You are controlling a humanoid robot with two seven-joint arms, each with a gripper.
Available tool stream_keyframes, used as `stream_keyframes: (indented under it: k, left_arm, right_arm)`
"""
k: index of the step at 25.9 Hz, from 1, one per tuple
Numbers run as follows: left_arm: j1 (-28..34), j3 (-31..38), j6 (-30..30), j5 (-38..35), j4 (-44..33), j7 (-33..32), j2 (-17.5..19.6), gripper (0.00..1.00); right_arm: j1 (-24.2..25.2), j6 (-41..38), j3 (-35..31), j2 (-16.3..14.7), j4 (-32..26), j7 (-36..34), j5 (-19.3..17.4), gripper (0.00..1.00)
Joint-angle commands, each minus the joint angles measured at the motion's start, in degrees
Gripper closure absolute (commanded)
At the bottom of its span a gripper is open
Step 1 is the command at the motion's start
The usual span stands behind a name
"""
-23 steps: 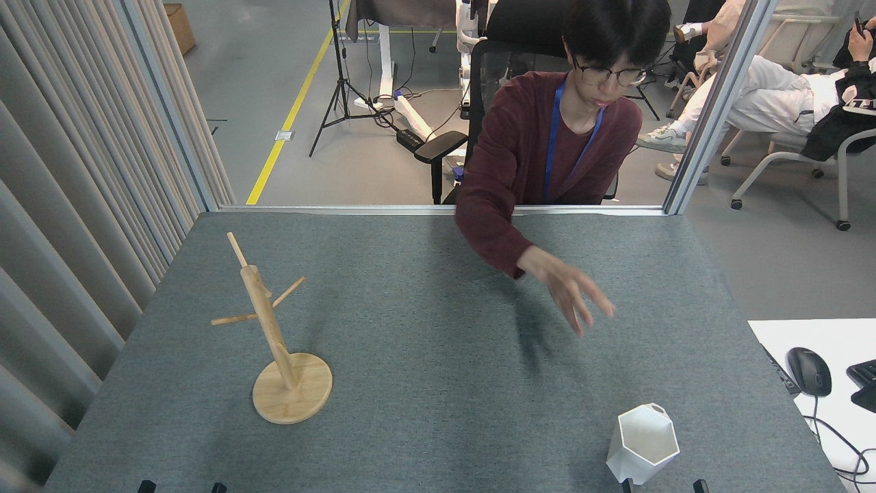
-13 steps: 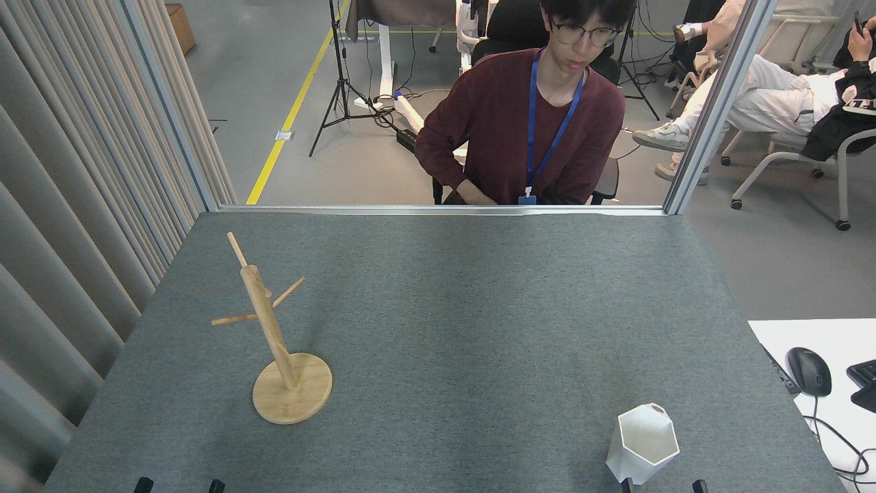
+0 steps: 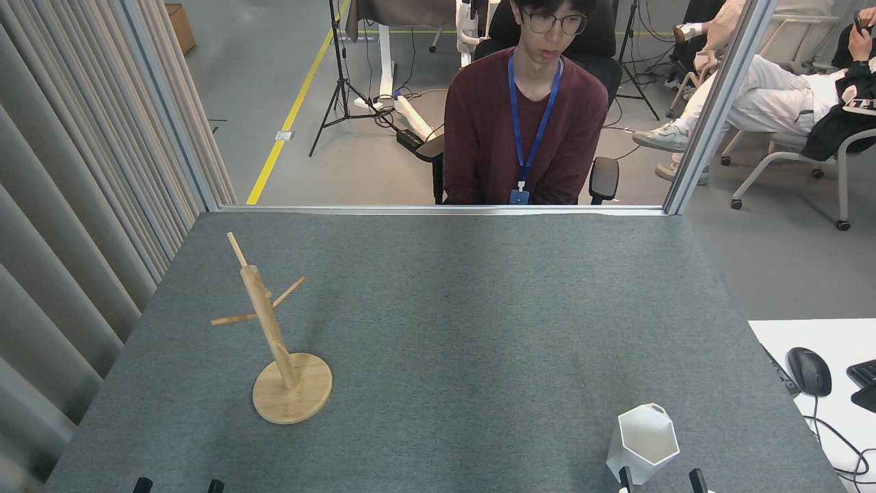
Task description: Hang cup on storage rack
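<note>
**Entry: approach to cup, pre-grasp**

The cup (image 3: 643, 441) is standing upright on the grey table (image 3: 465, 322) in the lower right of the frame, hexagonal rim facing up, its small tab handle at the far top edge. The storage rack (image 3: 274, 335) is standing in the left-centre of the frame, well apart from the cup, all pegs bare.

The right gripper (image 3: 660, 478) is showing only as two dark fingertips at the bottom edge, one crossing the cup's lower wall and one just to its right. They are sitting apart, so the pincer is probably wide, with nothing held; contact with the cup cannot be judged from this angle. The left gripper (image 3: 178, 486) is showing only two dark tips at the bottom left edge; its state cannot be told.

A person (image 3: 523, 130) in a maroon top is sitting beyond the far table edge, hands off the surface.

Judgement: the reach-to-cup step is in hand; grasp not yet made. The next move calls for closing on the cup so the handle hole is left free, then carrying it leftward to a peg.
</note>
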Motion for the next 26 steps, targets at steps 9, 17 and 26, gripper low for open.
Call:
stream_keyframes:
  k: [9,17,26]
  left_arm:
    - [0.0,0.35,0.03,0.0,-0.02,-0.01,-0.01,0.0]
    - [0.0,0.61,0.03,0.0,-0.02,-0.01,0.08,0.0]
    - [0.0,0.7,0.03,0.0,-0.02,-0.01,0.08,0.0]
  right_arm:
    - [-4.56,1.52,0.11,-0.63,4.4,1.53,0.23,0.01]
    - [-7.28,1.96,0.2,-0.1,6.77,1.53,0.41,0.01]
    - [-9.74,2.31,0.11,-0.36,10.81,1.44,0.23,0.01]
